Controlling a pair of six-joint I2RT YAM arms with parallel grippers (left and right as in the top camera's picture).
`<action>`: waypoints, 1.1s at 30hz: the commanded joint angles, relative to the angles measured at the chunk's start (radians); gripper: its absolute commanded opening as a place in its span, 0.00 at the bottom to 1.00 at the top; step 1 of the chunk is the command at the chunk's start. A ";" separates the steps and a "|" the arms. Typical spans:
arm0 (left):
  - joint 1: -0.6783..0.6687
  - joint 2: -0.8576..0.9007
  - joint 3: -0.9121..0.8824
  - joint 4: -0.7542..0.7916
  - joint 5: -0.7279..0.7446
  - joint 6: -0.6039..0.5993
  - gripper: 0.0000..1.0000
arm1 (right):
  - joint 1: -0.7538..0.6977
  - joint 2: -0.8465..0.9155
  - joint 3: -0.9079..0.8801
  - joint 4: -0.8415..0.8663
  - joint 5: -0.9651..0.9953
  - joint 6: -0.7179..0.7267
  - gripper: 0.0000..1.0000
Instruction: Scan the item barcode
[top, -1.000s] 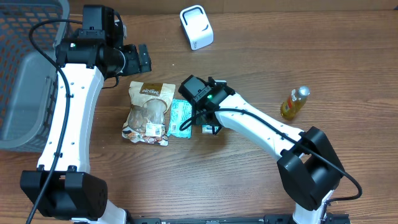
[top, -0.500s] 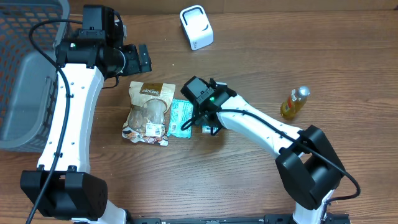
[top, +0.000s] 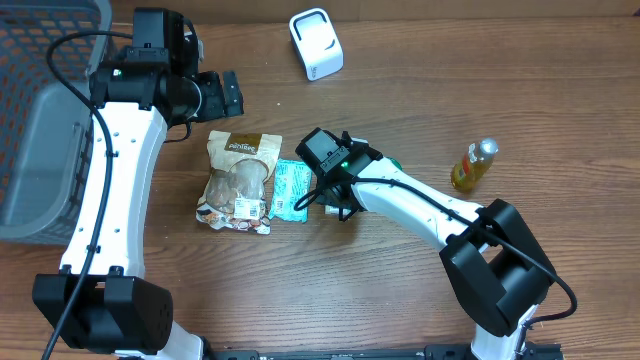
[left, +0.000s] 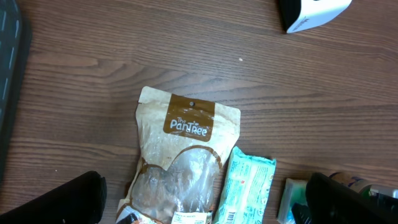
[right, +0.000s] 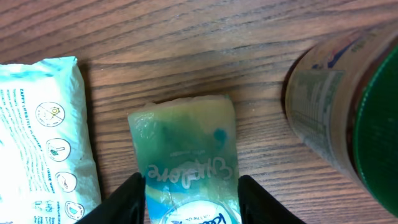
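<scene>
1. The step in hand, as I judge it, is picking up the small green packet (right: 183, 143). It lies flat near the middle of the bench (top: 560, 90), with the teal wipes pack (right: 43, 137) just beside it on one side and the green-lidded container (right: 339, 118) near it on the other.
2. The right gripper (right: 191, 190) straddles the packet with its jaws partly narrowed, one finger at each long edge. I cannot tell whether they already pinch it — the packet rests on the wood.
3. The packet looks like soft film and will probably buckle under a hard squeeze. Keep the jaws centred across its width and close only until it holds, so the printed faces stay flat enough to read.
4. Lift straight up before moving sideways. The wipes pack and the container sit close enough that a slanted pull could drag either one along.
5. No barcode shows on the upper face. It is likely underneath or at the end hidden by the fingers, so expect a wrist turn to present that side to the white scanner (top: 316, 43), which stands near the far edge of the bench.
6. The left gripper (top: 228, 97) hangs toward the far left corner with its jaws wide and holding nothing — route the carry to the scanner well apart from it.
</scene>
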 joint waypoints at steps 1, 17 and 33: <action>0.003 0.002 0.014 0.000 0.010 0.012 1.00 | -0.011 -0.001 -0.009 0.002 0.013 0.029 0.41; 0.003 0.002 0.014 0.000 0.010 0.012 0.99 | -0.013 -0.001 -0.010 -0.029 -0.069 0.024 0.23; 0.003 0.002 0.014 0.000 0.010 0.012 1.00 | -0.023 -0.001 0.022 -0.026 -0.076 -0.111 0.35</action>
